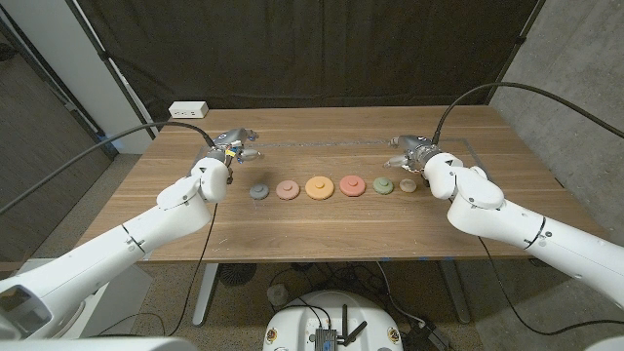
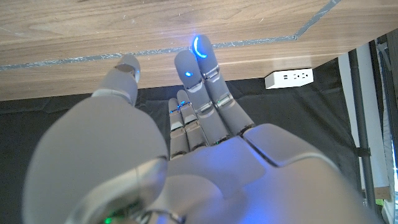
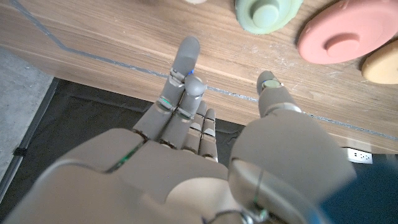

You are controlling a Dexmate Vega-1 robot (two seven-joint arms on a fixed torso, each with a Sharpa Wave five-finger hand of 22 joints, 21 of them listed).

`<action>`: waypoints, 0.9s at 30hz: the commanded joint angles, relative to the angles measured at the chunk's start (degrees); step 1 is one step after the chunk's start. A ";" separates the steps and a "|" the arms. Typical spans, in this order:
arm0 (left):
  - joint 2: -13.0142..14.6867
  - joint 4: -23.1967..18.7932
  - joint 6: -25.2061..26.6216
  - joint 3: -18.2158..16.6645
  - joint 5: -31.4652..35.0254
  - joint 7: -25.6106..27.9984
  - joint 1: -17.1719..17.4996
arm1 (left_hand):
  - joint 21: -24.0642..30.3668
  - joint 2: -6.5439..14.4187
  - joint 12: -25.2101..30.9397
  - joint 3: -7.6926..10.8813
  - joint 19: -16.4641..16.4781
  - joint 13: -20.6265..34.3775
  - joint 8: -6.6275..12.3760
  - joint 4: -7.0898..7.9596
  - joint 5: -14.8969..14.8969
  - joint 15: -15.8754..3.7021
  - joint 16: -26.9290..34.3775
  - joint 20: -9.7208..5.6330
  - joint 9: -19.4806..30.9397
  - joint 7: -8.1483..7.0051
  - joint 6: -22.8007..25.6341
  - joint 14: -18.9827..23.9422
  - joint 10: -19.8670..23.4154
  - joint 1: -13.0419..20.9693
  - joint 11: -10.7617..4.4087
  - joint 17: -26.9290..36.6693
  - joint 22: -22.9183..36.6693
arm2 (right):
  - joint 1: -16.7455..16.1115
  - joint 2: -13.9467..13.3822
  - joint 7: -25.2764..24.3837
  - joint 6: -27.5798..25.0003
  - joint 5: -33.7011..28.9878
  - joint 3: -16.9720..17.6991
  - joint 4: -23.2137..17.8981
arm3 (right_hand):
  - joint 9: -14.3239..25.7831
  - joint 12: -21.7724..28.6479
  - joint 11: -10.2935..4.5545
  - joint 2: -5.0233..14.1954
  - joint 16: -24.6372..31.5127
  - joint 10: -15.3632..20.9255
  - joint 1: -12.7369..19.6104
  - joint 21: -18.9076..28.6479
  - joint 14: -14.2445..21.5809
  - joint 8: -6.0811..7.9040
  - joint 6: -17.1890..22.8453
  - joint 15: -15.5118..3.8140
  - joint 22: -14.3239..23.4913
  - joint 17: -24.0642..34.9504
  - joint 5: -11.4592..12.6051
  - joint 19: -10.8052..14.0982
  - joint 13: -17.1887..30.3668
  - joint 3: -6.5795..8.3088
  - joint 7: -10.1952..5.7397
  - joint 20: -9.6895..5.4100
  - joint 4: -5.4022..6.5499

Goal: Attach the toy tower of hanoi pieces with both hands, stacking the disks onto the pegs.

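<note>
1. Six round pieces lie in a row across the middle of the table (image 1: 322, 229), each flat on the wood and apart from its neighbours: a grey-blue disk (image 1: 258, 192), a salmon disk (image 1: 288, 189), an orange disk (image 1: 318, 187), a pink disk (image 1: 353, 184), a green disk (image 1: 383, 185) and a small tan disk (image 1: 408, 184).
2. None of them sits on another, and I can make out no separate peg or base on the table, so by my reading the stacking has not begun.
3. The left robot hand (image 1: 232, 149) is above the far-left part of the table, beyond the grey-blue disk and clear of it. Its wrist view shows the fingers (image 2: 202, 68) stretched out and spread, holding nothing.
4. The right robot hand (image 1: 411, 154) is beyond the tan and green disks, near them but not touching. Its wrist view shows the fingers (image 3: 182, 74) extended and apart, with nothing between them and the green disk ahead of the fingertips.
5. What is left, as I judge it, is the whole job: picking up each disk and fitting the pieces together in order of size, both hands sharing the work.
</note>
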 commanded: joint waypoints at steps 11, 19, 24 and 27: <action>-0.11 -0.55 0.07 -0.45 -0.61 1.75 1.28 | 0.91 0.21 -0.20 -0.49 -0.42 0.60 -0.16 0.16 0.51 -3.59 0.96 -5.92 0.15 0.12 0.78 0.28 0.92 0.47 -0.19 -0.24 -0.45 | -3.90 -2.10 0.40 -3.14 -1.78 -0.30 -4.45 | -0.12 -0.08 0.15 0.19 -0.37 -0.57 -0.17 1.09 -0.61 0.02 -0.51 -5.32 -0.51 -0.54 0.40 -0.91 -0.05 -0.87 0.09 -4.85 0.02; -0.05 -0.59 0.05 -0.54 -0.55 2.23 1.51 | 1.35 0.34 -0.37 -0.66 -0.50 0.81 -0.23 0.21 0.57 -3.59 1.18 -6.05 0.17 -0.02 0.99 0.19 1.00 0.46 -0.12 -0.38 -0.78 | -3.87 -1.55 0.92 -3.41 -2.95 -1.41 -4.61 | -0.15 -0.08 0.20 0.18 -0.48 -0.81 -0.07 1.42 -0.79 -0.04 -0.76 -5.32 -0.62 -0.68 0.42 -1.02 0.04 -1.06 0.03 -4.85 -0.03; -0.08 -0.18 -0.19 -0.31 -0.59 2.04 1.31 | 1.67 0.47 -0.49 -0.77 -0.64 0.98 -0.28 0.21 0.62 -3.59 1.26 -6.05 0.19 0.07 1.13 0.05 1.10 0.50 0.06 -0.58 -1.04 | -3.50 -0.89 1.39 -3.96 -4.16 -2.20 -4.82 | -0.16 -0.09 0.22 0.17 -0.48 -0.91 -0.04 1.45 -0.80 -0.09 -0.92 -5.32 -0.74 -0.73 0.42 -1.10 0.07 -1.12 0.20 -4.85 -0.04; -0.22 0.04 -0.38 -0.21 -0.70 2.00 1.23 | 1.82 0.51 -0.52 -0.81 -0.67 1.05 -0.31 0.21 0.64 -3.59 1.36 -6.07 0.20 0.02 1.17 0.05 1.18 0.52 -0.07 -0.60 -1.15 | -3.10 -0.52 1.90 -4.19 -4.89 -2.68 -4.97 | -0.17 -0.06 0.22 0.19 -0.53 -0.94 0.01 1.57 -0.86 -0.11 -1.01 -5.32 -0.83 -0.81 0.43 -1.11 0.11 -1.19 0.18 -4.85 -0.05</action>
